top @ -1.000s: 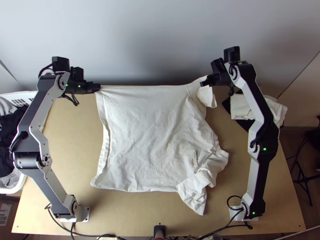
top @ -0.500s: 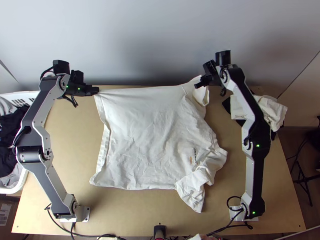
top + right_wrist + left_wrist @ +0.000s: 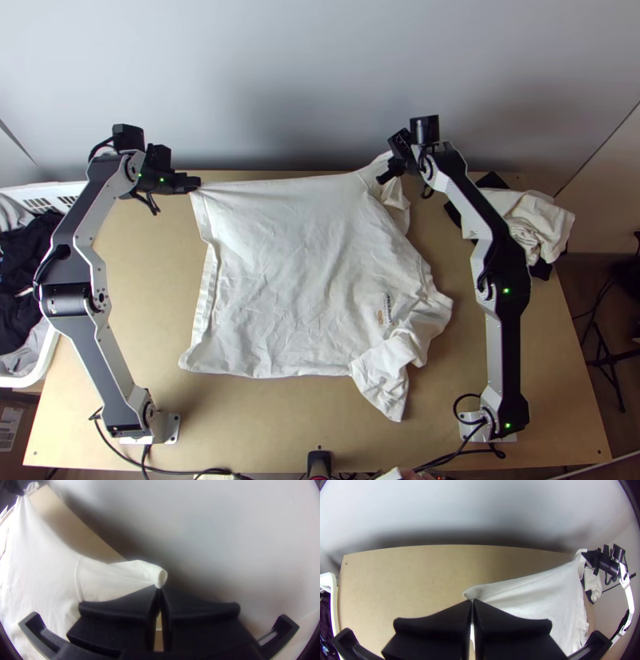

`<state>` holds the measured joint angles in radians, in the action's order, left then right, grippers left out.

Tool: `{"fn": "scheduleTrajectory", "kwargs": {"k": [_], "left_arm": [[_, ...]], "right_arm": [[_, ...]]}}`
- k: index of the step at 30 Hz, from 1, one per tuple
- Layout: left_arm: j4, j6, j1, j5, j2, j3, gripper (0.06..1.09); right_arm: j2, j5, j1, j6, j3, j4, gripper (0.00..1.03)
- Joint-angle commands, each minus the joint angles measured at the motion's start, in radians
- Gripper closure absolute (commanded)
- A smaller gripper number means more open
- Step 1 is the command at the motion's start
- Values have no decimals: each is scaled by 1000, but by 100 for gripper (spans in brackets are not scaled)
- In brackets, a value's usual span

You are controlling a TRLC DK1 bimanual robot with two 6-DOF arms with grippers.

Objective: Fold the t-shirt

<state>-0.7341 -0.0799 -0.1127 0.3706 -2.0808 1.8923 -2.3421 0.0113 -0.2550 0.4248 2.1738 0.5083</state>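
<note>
Left fingers [image 3: 433,623] are pinching 1 edge of the t-shirt [image 3: 304,272], right fingers [image 3: 120,608] a sleeve [image 3: 110,578]; folding is needing even tension.

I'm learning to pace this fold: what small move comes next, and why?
Probably the right gripper should ease the sleeve inward over the shirt: it pinches the sleeve's end, while the left gripper holds another corner and the body lies mostly spread.
</note>
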Motion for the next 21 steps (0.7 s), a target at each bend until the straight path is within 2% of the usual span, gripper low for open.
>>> {"fn": "scheduleTrajectory", "kwargs": {"k": [1,5,6,7,9,10,15,21], "left_arm": [[2,5,2,4,-5,-6,105],[2,2,16,4,-1,-32,105],[4,2,18,4,-4,-33,105],[4,2,21,4,-4,-35,105],[4,3,27,4,-2,-33,105],[4,3,31,4,-1,-33,105],[1,5,36,4,5,-35,105],[-1,9,45,5,8,-36,105]], "right_arm": [[4,13,5,-1,-32,-24,100],[-42,13,5,-20,-20,32,99],[-52,15,5,-31,-22,45,90],[-56,13,7,-46,-28,55,72],[-49,13,22,-124,-29,82,20],[-39,9,25,-139,-29,108,11],[67,-66,66,-193,-97,160,6],[204,-149,83,-190,-296,160,6]]}}
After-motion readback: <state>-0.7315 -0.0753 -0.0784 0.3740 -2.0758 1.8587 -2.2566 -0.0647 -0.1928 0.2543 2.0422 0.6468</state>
